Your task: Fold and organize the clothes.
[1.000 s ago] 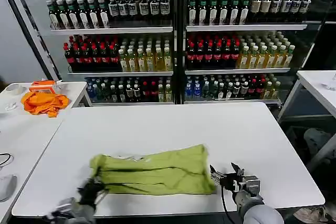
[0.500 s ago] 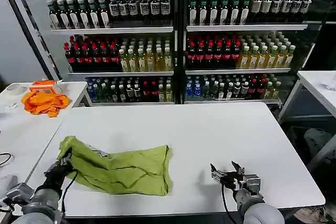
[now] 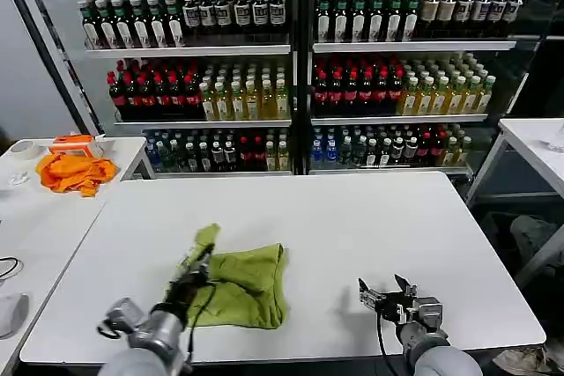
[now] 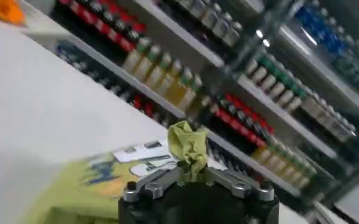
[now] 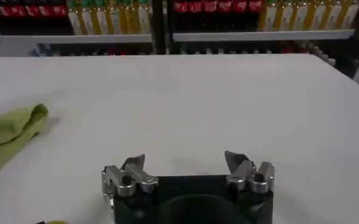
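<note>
Left tool (image 3: 196,276) clamped on a corner of the lime shirt (image 3: 242,286), lower left-centre of frame above the bench (image 3: 370,217). Bulk of shirt lies right of it. Right tool (image 3: 394,298) open, empty, lower right, well apart.

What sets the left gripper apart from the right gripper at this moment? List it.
1. The left gripper is shut on the lime shirt, a tuft of fabric sticking up between its fingers; the right gripper holds nothing and its fingers are spread open.
2. The left gripper is over the shirt; the right gripper is over bare white table, apart from the shirt.
The left is raised and the right sits low, both near the table's front edge.
</note>
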`<act>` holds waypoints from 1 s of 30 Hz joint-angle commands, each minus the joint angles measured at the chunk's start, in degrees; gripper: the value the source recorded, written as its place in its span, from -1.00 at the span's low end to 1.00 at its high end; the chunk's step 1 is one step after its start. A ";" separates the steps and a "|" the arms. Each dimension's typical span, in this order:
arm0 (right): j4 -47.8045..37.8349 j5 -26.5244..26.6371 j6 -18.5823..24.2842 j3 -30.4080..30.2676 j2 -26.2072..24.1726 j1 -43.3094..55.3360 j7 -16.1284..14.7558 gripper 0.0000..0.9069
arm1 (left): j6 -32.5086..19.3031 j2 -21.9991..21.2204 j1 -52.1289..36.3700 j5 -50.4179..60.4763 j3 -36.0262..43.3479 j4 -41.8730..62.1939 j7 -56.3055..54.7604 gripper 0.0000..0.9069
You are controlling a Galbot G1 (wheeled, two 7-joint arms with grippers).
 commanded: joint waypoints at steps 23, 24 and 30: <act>-0.85 -0.17 0.17 -0.38 0.54 0.13 -0.23 1.00 | -1.44 2.96 4.82 11.73 -11.31 7.27 -2.97 1.00; -0.89 -0.18 0.18 -0.52 0.56 0.24 -0.22 1.00 | -1.23 2.90 4.56 12.06 -11.14 8.34 -3.33 1.00; -0.72 -0.18 0.12 -0.62 0.50 0.20 -0.14 1.00 | 0.58 1.09 3.98 13.35 -7.55 10.62 -3.37 1.00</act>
